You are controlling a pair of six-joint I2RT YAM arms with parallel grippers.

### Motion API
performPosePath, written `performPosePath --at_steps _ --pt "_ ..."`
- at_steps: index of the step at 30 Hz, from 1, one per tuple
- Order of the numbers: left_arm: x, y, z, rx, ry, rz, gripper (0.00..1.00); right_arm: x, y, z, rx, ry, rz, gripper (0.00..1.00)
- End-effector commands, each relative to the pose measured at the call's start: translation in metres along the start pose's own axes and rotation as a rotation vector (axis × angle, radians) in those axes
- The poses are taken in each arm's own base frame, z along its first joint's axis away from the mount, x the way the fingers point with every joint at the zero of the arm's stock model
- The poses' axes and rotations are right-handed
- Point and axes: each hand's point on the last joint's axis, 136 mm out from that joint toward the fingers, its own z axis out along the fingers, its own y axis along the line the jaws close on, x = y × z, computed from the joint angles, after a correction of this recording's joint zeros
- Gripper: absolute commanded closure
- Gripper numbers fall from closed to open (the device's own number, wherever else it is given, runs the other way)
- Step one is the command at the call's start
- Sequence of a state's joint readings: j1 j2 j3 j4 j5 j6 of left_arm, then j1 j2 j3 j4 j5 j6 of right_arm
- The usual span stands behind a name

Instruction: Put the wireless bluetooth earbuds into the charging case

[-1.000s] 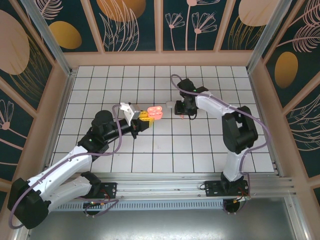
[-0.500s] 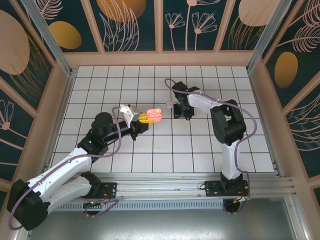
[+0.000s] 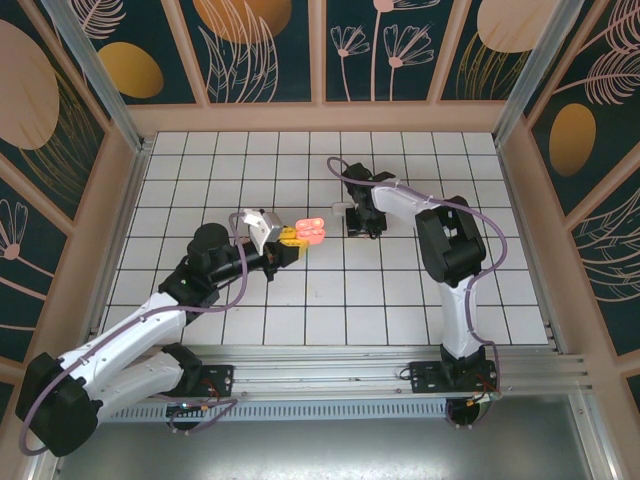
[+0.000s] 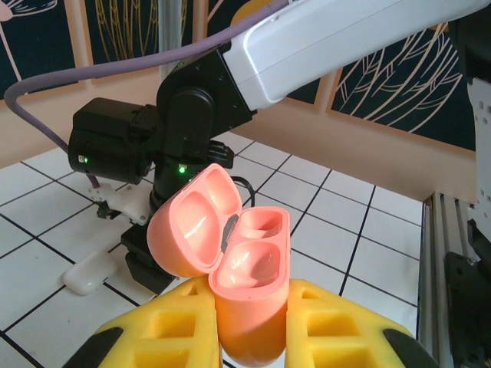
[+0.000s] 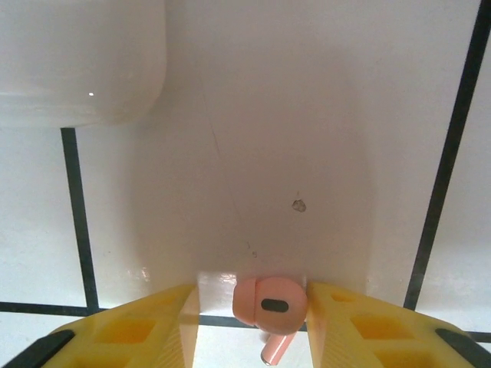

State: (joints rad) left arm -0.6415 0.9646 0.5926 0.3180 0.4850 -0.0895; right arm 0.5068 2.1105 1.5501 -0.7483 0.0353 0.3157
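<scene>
My left gripper (image 4: 249, 326) is clamped on the salmon-pink plastic charging case (image 4: 247, 264), which is held upright with its lid flipped open at the bottom centre of the left wrist view. My right gripper (image 5: 252, 299) straddles a small salmon-pink plastic earbud (image 5: 270, 305) lying on the white tiled floor (image 5: 307, 115) at bottom centre. Its jaws are parted, with a gap on the bud's left. A white rounded case (image 5: 77, 61) sits upper left.

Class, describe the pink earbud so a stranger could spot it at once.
Start at the white tiled table and find the right gripper pointing down at it. Between its yellow fingers lies the pink earbud, tiny and salmon, unlike the larger white case nearby.
</scene>
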Motion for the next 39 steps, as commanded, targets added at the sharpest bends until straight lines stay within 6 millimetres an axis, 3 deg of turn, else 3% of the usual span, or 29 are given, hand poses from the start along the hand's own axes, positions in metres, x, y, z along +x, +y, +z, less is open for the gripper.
performPosePath --at_steps 1,10,21,28,35,39 --pt "-0.014 -0.002 0.002 0.01 -0.045 0.044 0.86 0.001 -0.004 0.004 0.032 0.02 -0.022 0.62" --pt "-0.014 -0.002 0.006 0.019 -0.036 0.046 0.86 0.002 -0.006 0.003 0.035 0.028 -0.026 0.79" --pt "-0.009 -0.001 0.006 0.015 -0.025 0.04 0.86 0.005 -0.004 -0.015 0.018 -0.006 -0.027 0.82" --pt "-0.007 -0.001 0.004 0.013 -0.024 0.038 0.86 0.023 0.001 -0.028 0.003 -0.011 -0.082 0.82" --pt "-0.004 -0.002 0.002 0.012 -0.021 0.03 0.86 0.057 0.014 -0.019 -0.003 0.041 -0.216 0.81" --pt "-0.003 -0.002 0.002 0.009 -0.02 0.025 0.86 0.066 0.018 -0.015 -0.007 0.062 -0.225 0.77"
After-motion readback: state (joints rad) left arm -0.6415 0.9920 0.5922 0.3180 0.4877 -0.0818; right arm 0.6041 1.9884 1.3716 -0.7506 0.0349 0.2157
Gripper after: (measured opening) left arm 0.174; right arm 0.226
